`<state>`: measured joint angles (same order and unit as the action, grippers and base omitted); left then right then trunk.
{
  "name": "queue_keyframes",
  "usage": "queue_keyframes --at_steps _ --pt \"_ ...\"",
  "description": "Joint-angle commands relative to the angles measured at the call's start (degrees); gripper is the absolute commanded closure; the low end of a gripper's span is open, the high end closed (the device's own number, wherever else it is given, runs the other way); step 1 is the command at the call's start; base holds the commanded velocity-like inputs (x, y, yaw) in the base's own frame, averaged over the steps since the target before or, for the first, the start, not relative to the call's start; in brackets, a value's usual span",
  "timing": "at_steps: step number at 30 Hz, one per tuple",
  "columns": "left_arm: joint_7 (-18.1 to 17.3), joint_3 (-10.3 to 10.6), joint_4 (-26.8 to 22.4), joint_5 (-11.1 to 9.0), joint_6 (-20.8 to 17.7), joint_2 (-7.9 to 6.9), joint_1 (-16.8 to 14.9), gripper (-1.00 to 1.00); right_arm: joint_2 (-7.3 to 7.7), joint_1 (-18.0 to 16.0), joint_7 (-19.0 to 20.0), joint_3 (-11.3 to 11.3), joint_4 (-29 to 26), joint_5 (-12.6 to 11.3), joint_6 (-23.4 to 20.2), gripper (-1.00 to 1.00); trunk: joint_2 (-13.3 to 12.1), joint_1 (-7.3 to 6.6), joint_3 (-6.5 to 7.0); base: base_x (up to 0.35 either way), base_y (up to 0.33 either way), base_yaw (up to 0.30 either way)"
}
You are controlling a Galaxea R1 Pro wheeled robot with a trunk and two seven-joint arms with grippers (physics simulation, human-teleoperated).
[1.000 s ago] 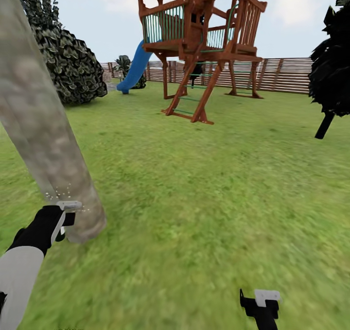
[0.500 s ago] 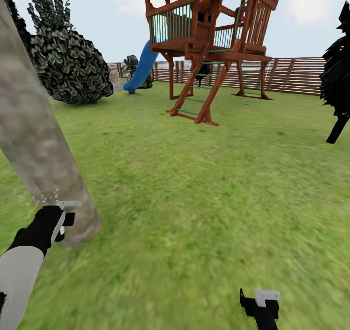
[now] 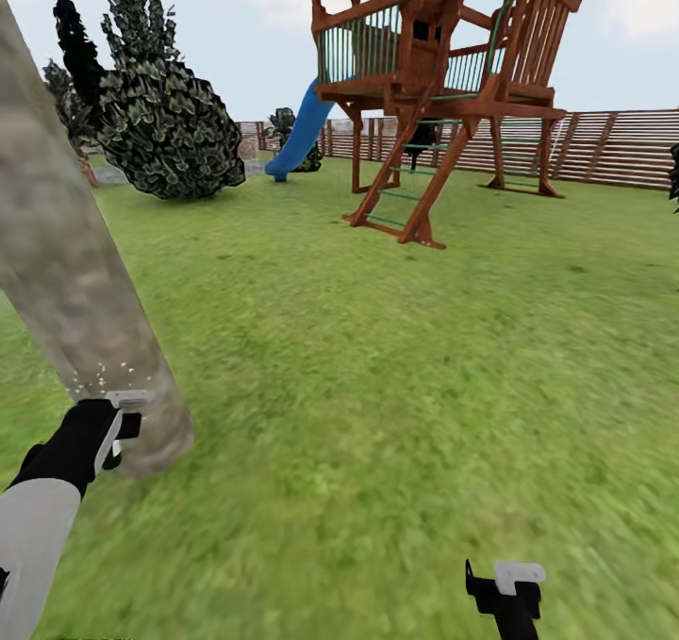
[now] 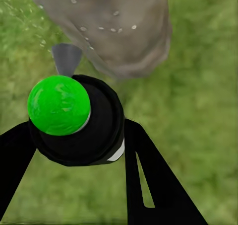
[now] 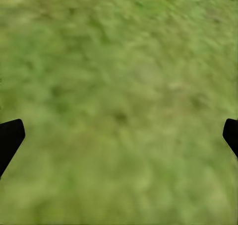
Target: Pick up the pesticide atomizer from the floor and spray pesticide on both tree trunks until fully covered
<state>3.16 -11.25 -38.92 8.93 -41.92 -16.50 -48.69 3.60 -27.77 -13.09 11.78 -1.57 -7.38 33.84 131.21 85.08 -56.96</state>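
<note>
The tree trunk (image 3: 66, 272), thick, pale and mottled, leans across the left of the head view and meets the grass floor (image 3: 377, 385) just beyond my left hand. My left gripper (image 3: 118, 428) is shut on the pesticide atomizer (image 4: 74, 120), a black body with a bright green ball on top. Its grey nozzle (image 4: 67, 58) points at the trunk's base (image 4: 119, 31). Pale pesticide specks (image 3: 102, 376) float by the bark and dot it (image 4: 106, 29). My right gripper (image 3: 505, 591) hangs open over bare grass, its fingertips (image 5: 10, 138) wide apart.
A wooden play tower (image 3: 443, 84) with a blue slide (image 3: 302, 131) stands ahead in the distance. Behind it runs a slatted fence (image 3: 613, 145). A round leafy bush (image 3: 170, 131) sits at the back left. Open lawn lies between me and the tower.
The whole head view has shifted: the tower, bush and fence slid right in the picture, so the camera turned left. Both grippers keep their places. Specks still hover at the trunk.
</note>
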Motion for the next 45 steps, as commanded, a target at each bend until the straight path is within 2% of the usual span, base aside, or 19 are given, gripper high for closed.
queue_keyframes --at_steps 1,10,12,13,15,17,19,22,24,25,26,29,32,34,41,45 --pt "0.0 0.0 0.02 0.04 0.05 -0.01 0.25 1.0 0.0 0.0 0.02 0.0 -0.01 0.0 0.0 -1.0 0.0 0.0 0.0 0.173 -0.245 0.278" --pt "0.18 0.0 0.16 0.04 0.11 -0.05 0.79 1.0 0.0 0.0 0.07 0.0 -0.01 0.0 0.0 -1.0 0.0 0.0 0.0 0.171 -0.245 0.278" --pt "0.33 0.08 1.0 0.03 0.23 0.08 0.95 1.0 0.0 0.0 0.08 0.0 -0.01 0.0 0.0 -1.0 0.0 0.0 0.0 0.138 -0.248 0.278" --pt "0.72 0.09 2.33 -0.22 0.6 0.41 2.44 1.0 0.0 0.0 0.08 0.01 -0.01 0.0 0.0 -1.0 0.0 0.0 0.0 0.121 -0.252 0.278" --pt "0.72 0.09 4.12 -0.6 0.9 0.56 2.93 1.0 0.0 0.0 0.08 0.0 -0.01 0.0 0.0 -1.0 0.0 0.0 0.0 0.115 -0.254 0.277" --pt "0.71 0.09 7.68 -0.62 2.73 0.58 2.97 1.0 0.0 0.0 0.08 0.0 -0.01 0.0 0.0 -1.0 0.0 0.0 0.0 0.114 -0.255 0.21" --pt "0.75 0.07 11.81 -0.72 7.88 0.66 2.98 1.0 0.0 0.0 0.08 0.0 0.03 0.0 0.0 -1.0 0.0 0.0 0.0 0.135 -0.255 0.038" --pt "0.79 -0.07 13.29 -0.77 9.29 0.87 2.99 1.0 0.0 0.0 0.08 0.0 0.07 0.0 0.0 -1.0 0.0 0.0 0.0 0.141 -0.255 0.005" --pt "0.79 -0.39 14.18 -0.89 10.45 1.53 2.99 1.0 0.03 0.0 0.08 0.0 0.07 0.01 0.0 -1.0 0.0 0.0 0.0 0.152 -0.255 0.0" --pt "0.97 -0.6 14.32 -0.78 12.53 2.85 2.99 1.0 0.04 0.0 0.13 0.0 0.08 0.0 0.0 -1.0 0.0 0.0 0.0 0.159 -0.255 0.0" --pt "1.24 -0.65 14.39 -0.78 13.19 3.47 2.99 1.0 0.02 0.0 0.15 0.0 0.08 0.03 0.0 -1.0 0.0 0.0 0.0 0.159 -0.255 0.0" --pt "1.67 -0.63 14.43 -0.47 13.89 4.27 2.99 1.0 0.0 0.0 0.17 0.0 0.08 0.03 0.0 -1.0 0.0 0.0 0.0 0.151 -0.255 0.0" --pt "4.0 -0.57 14.48 -0.76 14.25 4.94 2.99 1.0 0.0 0.0 0.17 0.0 0.08 0.0 0.0 -1.0 0.0 0.0 0.0 0.144 -0.255 0.0" --pt "5.15 -0.57 14.49 -0.81 16.27 5.8 2.99 1.0 -0.04 0.0 0.17 0.05 0.08 0.01 0.0 -1.0 0.0 0.0 0.0 0.143 -0.255 0.027" --pt "5.64 -0.67 14.49 -0.61 16.96 5.81 2.99 1.0 -0.08 0.0 0.17 0.09 0.08 0.0 0.0 -1.0 0.0 0.0 0.0 0.151 -0.255 0.245" --pt "8.81 -0.76 14.49 -0.73 16.9 5.47 2.99 1.0 -0.04 0.0 0.17 0.01 0.08 0.0 0.0 -1.0 0.0 0.0 0.0 0.16 -0.255 0.276"
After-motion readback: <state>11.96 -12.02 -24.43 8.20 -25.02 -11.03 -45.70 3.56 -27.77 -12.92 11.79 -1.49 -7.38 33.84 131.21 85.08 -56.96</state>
